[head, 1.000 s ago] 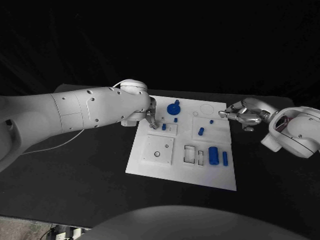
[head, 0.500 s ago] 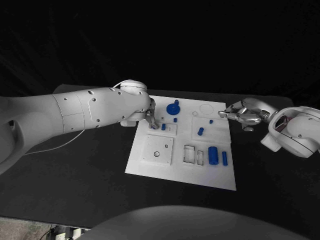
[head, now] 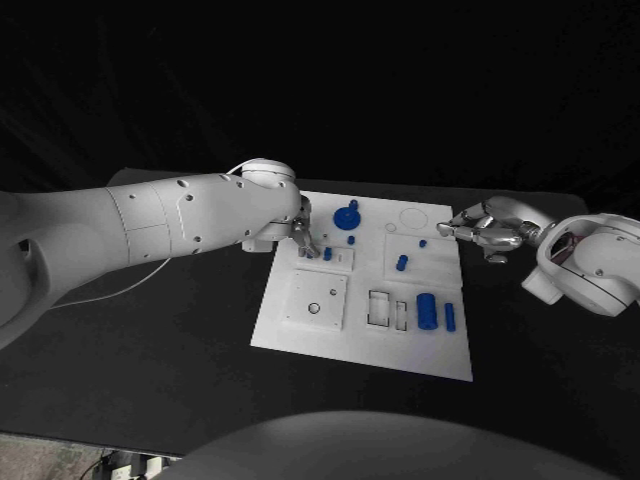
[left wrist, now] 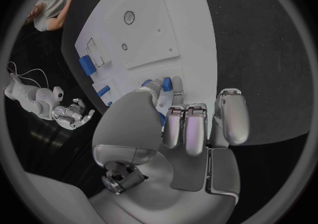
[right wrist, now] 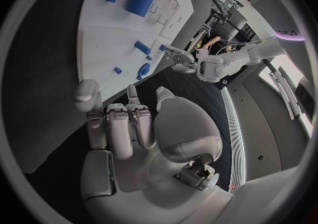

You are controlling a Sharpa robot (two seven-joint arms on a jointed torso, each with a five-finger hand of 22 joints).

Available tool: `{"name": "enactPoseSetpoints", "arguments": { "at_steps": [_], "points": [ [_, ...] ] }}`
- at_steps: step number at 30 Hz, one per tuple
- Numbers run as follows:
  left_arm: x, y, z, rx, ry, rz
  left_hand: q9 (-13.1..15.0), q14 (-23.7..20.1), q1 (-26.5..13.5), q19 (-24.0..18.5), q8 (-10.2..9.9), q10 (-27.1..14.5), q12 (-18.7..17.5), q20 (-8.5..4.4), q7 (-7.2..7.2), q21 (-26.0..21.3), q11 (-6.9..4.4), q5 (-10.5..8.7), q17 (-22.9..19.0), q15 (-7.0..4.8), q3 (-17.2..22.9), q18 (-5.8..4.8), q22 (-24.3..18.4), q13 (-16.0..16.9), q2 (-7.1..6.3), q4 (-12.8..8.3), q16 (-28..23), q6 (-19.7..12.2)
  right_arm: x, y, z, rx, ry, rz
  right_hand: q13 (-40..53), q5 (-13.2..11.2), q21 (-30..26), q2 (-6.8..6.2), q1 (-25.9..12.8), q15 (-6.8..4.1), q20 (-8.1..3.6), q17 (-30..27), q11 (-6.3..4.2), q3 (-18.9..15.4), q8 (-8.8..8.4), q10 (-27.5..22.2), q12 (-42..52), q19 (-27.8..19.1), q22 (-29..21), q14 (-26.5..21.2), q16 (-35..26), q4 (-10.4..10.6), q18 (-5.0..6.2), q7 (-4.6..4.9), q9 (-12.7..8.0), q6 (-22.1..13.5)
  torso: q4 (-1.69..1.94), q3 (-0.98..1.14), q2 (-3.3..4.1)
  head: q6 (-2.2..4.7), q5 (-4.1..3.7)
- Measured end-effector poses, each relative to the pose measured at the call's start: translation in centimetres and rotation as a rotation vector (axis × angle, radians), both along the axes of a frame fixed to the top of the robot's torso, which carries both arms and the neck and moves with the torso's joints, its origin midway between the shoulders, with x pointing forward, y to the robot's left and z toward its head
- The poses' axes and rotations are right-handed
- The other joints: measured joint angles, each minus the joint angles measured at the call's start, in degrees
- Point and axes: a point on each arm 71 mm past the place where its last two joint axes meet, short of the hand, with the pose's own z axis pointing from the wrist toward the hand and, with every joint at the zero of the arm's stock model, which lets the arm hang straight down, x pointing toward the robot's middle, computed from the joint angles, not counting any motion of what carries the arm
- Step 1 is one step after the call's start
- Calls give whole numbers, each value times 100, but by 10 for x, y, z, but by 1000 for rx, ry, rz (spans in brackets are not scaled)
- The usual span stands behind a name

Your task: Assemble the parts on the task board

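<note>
The white task board (head: 313, 330) lies mid-table. My left hand (head: 307, 241) hovers over its far left part, fingers curled, with a small blue peg (head: 327, 254) pinched at the fingertips; the left wrist view shows that peg (left wrist: 167, 84) between thumb and a finger, standing on the board (left wrist: 159, 28). My right hand (head: 477, 231) hovers at the board's far right corner, fingers curled in and holding nothing (right wrist: 126, 123). A blue knob (head: 348, 216), several short pegs (head: 402, 263), a thick cylinder (head: 427, 311) and a thin bar (head: 450, 317) lie on the board.
A white cable (head: 104, 290) trails over the black table under my left arm. The board's near left part carries a square plate with a round hole (head: 314, 309); two rectangular slots (head: 389, 309) are to its right.
My left hand's fingers have shifted slightly around the small peg. The right hand and the other parts stay where they were.
</note>
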Motion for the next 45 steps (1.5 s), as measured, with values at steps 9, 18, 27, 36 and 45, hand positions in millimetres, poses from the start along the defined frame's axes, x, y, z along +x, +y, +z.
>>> {"name": "enactPoseSetpoints", "arguments": {
  "at_steps": [9, 18, 27, 36, 45],
  "points": [
    [0, 0, 0, -7, 5, -5, 2, -8, -148, -21, -82, 0, 0, 21, 46, -22, 42, 100, -1, 37, -111, 0, 0, 0, -21, 32, 0, -70, 0, 0, 0, -1, 2, 1, 0, 0, -21, 0, 0, 0, 0, -1, 0, 0, 0, 0, 0, 0, -1, 0, 0, 0, 0, 0, 0, 0, 1, 0, 0, 0, 8],
    [0, 1, 0, -17, 6, -9, 20, -2, -383, -41, -99, 0, 0, 41, 70, -51, 82, 104, -1, 83, -206, 0, 0, 0, 20, 48, 0, -150, 0, 0, -1, -1, 3, 1, 0, 0, -21, 0, 0, 0, -21, -1, 0, 0, 0, 0, 0, -21, -1, 0, 0, 0, 0, 0, -5, 0, 0, 0, 0, 0, 12],
    [0, 4, 0, -38, 0, -6, 21, -2, -438, -20, -100, 20, 0, 62, 64, -51, 102, 167, -2, 83, -222, 0, 0, 0, 16, 32, 0, -198, 0, 0, -1, -2, 3, 1, 0, 0, -21, 0, 0, 0, -21, -1, 0, 0, 0, 0, 0, -21, -2, 0, 0, 0, 0, 0, -5, 0, 1, -1, 0, 0, 1],
    [-1, 8, 2, -58, -17, 1, 17, -22, -438, -20, -232, 20, 0, 62, 114, -51, 102, 234, -2, 102, -222, -1, 0, 0, 16, 32, 0, -288, 0, -1, -1, -2, 4, 0, 4, 0, -21, 0, 0, 0, -21, -2, 0, 0, 0, 0, 0, -20, 3, 0, 0, 0, 0, 0, -4, 0, 1, -2, 1, 0, -7],
    [2, 19, 14, -84, -59, 26, -67, -22, -426, -20, -205, 20, 0, 62, 105, -51, 102, 281, -2, 102, -222, -1, 0, 0, 4, 32, 0, -273, 0, -1, -1, -2, 4, -1, 4, 0, -21, 0, 0, 0, -21, -2, 0, 0, 0, 0, 0, -20, 2, 0, 0, 0, 0, 0, -4, 0, 1, -1, -1, 0, -19]
  ]
}}
